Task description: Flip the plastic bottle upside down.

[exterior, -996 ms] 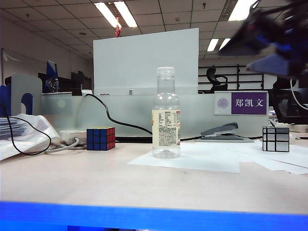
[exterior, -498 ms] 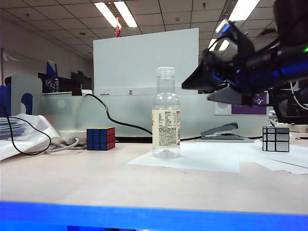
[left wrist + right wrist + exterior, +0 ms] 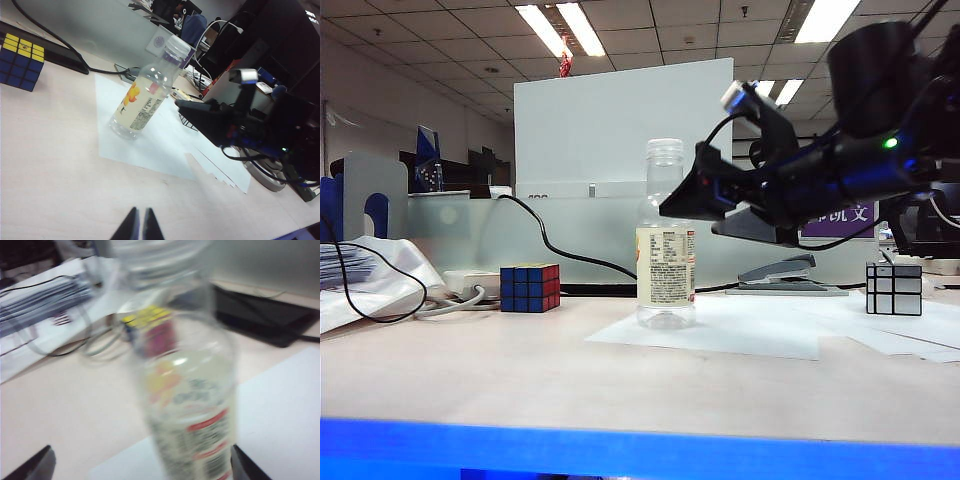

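The plastic bottle stands upright on a white paper sheet, cap on top; it is clear, with a pale-yellow label. My right gripper hangs open at the bottle's right side, level with its shoulder, and no contact shows. The right wrist view is blurred: the bottle looms just ahead of the right gripper, nearer one finger. In the left wrist view my left gripper is shut and empty over bare table, well short of the bottle. It does not show in the exterior view.
A coloured Rubik's cube sits left of the bottle with a black cable behind it. A grey stapler and a silver mirror cube lie to the right. Loose papers pile at the far left, and a partition runs behind.
The right arm has swung down and leftward from the upper right corner to the bottle's side, jaws staying open. The bottle has not moved.
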`<state>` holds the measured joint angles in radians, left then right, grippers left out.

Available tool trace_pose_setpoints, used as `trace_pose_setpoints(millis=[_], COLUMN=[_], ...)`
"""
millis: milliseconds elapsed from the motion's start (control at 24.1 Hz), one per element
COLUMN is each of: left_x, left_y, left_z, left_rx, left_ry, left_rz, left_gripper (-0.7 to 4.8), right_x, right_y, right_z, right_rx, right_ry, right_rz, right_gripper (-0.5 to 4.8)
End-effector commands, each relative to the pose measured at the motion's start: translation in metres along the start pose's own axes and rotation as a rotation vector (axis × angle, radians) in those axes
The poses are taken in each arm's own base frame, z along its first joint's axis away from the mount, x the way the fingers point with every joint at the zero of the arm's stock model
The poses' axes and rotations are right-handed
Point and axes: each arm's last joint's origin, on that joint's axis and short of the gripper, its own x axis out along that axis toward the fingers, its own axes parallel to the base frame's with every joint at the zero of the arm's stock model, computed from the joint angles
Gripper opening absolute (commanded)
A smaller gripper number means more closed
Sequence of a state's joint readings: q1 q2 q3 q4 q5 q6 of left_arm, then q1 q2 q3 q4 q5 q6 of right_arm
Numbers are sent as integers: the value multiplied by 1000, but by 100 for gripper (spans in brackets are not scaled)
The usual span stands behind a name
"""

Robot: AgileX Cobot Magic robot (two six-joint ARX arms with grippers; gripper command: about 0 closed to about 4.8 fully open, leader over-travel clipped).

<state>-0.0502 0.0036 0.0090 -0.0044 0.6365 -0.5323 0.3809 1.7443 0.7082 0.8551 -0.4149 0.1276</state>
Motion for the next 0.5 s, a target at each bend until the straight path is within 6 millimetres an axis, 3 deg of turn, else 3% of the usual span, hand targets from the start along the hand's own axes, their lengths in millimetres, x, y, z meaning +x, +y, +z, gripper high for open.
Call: trace_pose_setpoints(millis=[41,498], left_x=[0,0], left_y=[-1,-1], left_z=[1,1], left_rx=[5,6], left_ry=[-4,0], left_rz=[-6,-3], left_gripper=[27,27], right_x=[7,27], right_y=[-4,-8], right_z=[2,3], right_rx=[-34,-30], right_ry=[-19,-5], right_rz=[-44,-53], right_gripper=[479,479])
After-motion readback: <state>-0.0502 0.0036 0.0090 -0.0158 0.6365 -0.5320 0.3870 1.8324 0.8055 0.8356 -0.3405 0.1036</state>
